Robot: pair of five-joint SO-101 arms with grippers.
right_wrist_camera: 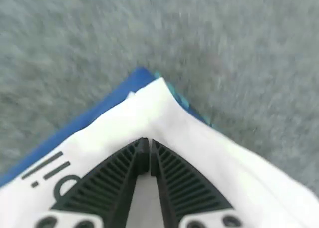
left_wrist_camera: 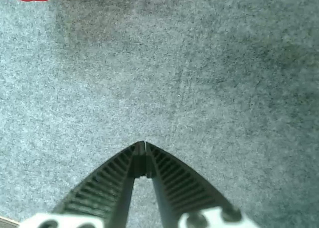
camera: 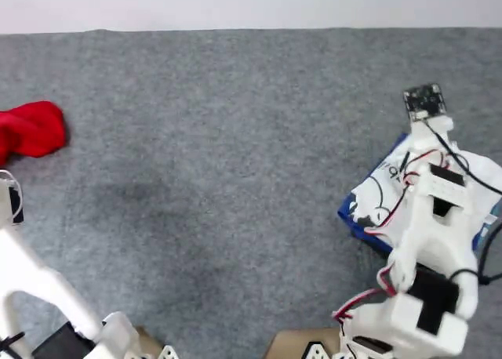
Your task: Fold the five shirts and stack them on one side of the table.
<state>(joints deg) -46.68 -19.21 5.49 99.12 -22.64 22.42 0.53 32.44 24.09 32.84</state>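
Handling: the red shirt (camera: 31, 129) is judged light, soft and limp; sagging and bunching are to be expected when it is lifted, and drag on the felt-like counter (camera: 235, 139) is likely.
Where to hold: a pinch at an outer edge or corner of the cloth is advised rather than at the bundled middle, so that it can be spread flat.
Look of red shirt: a crumpled, rounded heap, not yet folded.
Place of red shirt: at the far left edge of the counter, well apart from the stack.
Stack: a white shirt (right_wrist_camera: 164, 118) with dark print is laid folded on a blue shirt (right_wrist_camera: 99, 106) at the right side; a teal edge is glimpsed beneath.
Left hand (left_wrist_camera: 145, 148): tips pressed together, nothing held, above bare counter.
Right hand (right_wrist_camera: 149, 144): tips together above the white shirt; whether cloth is pinched cannot be told.
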